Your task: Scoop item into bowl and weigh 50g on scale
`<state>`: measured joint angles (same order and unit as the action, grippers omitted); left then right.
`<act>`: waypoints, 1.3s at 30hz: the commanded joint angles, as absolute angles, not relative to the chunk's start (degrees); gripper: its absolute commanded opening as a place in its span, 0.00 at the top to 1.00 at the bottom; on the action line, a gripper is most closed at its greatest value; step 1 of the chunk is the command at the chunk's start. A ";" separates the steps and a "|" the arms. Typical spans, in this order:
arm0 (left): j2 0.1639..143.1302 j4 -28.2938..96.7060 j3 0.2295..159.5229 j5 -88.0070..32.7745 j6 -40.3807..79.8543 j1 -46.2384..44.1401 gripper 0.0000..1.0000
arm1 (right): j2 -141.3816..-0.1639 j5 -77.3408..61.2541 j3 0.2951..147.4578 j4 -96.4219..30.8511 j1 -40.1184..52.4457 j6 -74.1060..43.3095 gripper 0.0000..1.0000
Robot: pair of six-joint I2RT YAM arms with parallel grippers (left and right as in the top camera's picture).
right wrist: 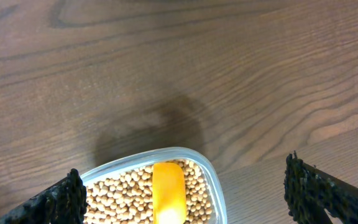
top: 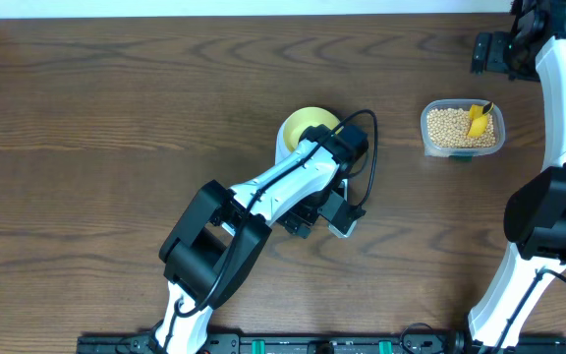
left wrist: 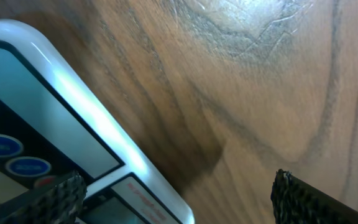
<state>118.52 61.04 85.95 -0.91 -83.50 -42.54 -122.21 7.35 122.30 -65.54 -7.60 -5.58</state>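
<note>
Near mid-table (top: 116, 98), the left gripper (left wrist: 176, 199) hangs wide open and empty over the glossy white scale (left wrist: 73, 81) and its rounded front corner. Just behind, the pale round bowl (top: 308, 123) sits on the scale. Toward the far right corner, smooth tan beans (top: 448, 128) fill the clear tub (top: 425, 126), with the yellow scoop (top: 478, 119) inside. The right gripper (right wrist: 185, 193) gapes above it, empty. Broad woodgrain runs to the left edge.

Bench (top: 116, 98): one, wood-grain.
Robot arms: two, a left arm (top: 263, 192) and a right arm (top: 558, 88).
Bowl (top: 303, 125): one, pale yellow-green.
Scale (left wrist: 98, 124): one, white. Blue buttons (left wrist: 28, 167) on it: two in view; a reddish button (left wrist: 45, 182), one, half hidden.
Clear tub (top: 430, 143): one.
Yellow scoop (top: 478, 120): one.
Beans (top: 448, 126): tan, one heap, too many to count singly.
</note>
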 commanded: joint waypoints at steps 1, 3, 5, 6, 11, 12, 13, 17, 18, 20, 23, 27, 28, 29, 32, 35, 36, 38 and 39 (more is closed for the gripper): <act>119.94 60.40 85.78 -0.73 -87.55 -42.61 0.02 | -122.17 8.01 123.24 -65.56 -7.84 -5.08 0.01; 120.16 59.48 85.78 -0.75 -87.90 -42.54 0.02 | -122.15 8.01 123.24 -65.56 -7.84 -5.08 0.01; 120.42 59.00 85.78 -0.73 -87.90 -42.44 0.02 | -122.17 8.01 123.24 -65.56 -7.84 -5.08 0.01; 120.51 58.98 85.78 -0.73 -87.88 -42.39 0.02 | -122.17 8.01 123.24 -65.54 -7.84 -5.08 0.01; 120.55 58.76 85.78 -0.75 -87.88 -42.02 0.02 | -122.17 8.01 123.24 -65.56 -7.84 -5.08 0.01; 120.55 58.63 85.78 -0.78 -87.88 -41.87 0.02 | -122.17 8.01 123.24 -65.56 -7.84 -5.08 0.01; 120.55 58.52 85.78 -0.75 -87.88 -41.76 0.02 | -122.15 8.01 123.24 -65.56 -7.84 -5.08 0.01; 120.77 57.89 85.78 -0.75 -87.88 -41.43 0.02 | -122.17 8.01 123.24 -65.56 -7.84 -5.08 0.01; 120.90 57.74 85.78 -0.73 -87.85 -41.41 0.02 | -122.17 8.01 123.24 -65.56 -7.84 -5.08 0.01; 121.01 57.69 85.78 -0.60 -87.85 -41.32 0.02 | -122.15 8.01 123.24 -65.56 -7.84 -5.08 0.01; 121.05 57.28 85.78 -0.58 -87.88 -41.15 0.02 | -122.17 8.01 123.24 -65.54 -7.84 -5.08 0.01; 121.10 57.17 85.78 -0.60 -87.83 -40.88 0.02 | -122.17 8.01 123.24 -65.54 -7.84 -5.08 0.01; 121.10 57.58 85.78 -0.60 -87.83 -40.88 0.02 | -122.17 8.01 123.24 -65.54 -7.84 -5.06 0.01; 121.10 57.87 85.78 -0.54 -87.83 -40.88 0.02 | -122.17 8.01 123.24 -65.56 -7.84 -5.08 0.01; 121.10 59.00 85.78 -0.38 -87.81 -40.88 0.02 | -122.17 8.01 123.24 -65.54 -7.84 -5.08 0.01; 121.10 60.40 85.78 -0.36 -87.57 -40.88 0.02 | -122.17 8.01 123.24 -65.56 -7.84 -5.08 0.01; 121.10 60.51 85.78 -0.36 -87.59 -40.88 0.01 | -122.17 8.01 123.24 -65.56 -7.84 -5.08 0.01; 121.10 60.58 85.84 -0.36 -87.59 -40.88 0.01 | -122.17 8.01 123.24 -65.56 -7.84 -5.08 0.01; 121.10 60.75 85.93 -0.38 -87.59 -40.88 0.00 | -122.17 8.01 123.24 -65.56 -7.84 -5.08 0.01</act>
<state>118.54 60.20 86.06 -0.91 -87.09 -41.34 -122.21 7.38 122.30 -65.54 -7.60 -5.58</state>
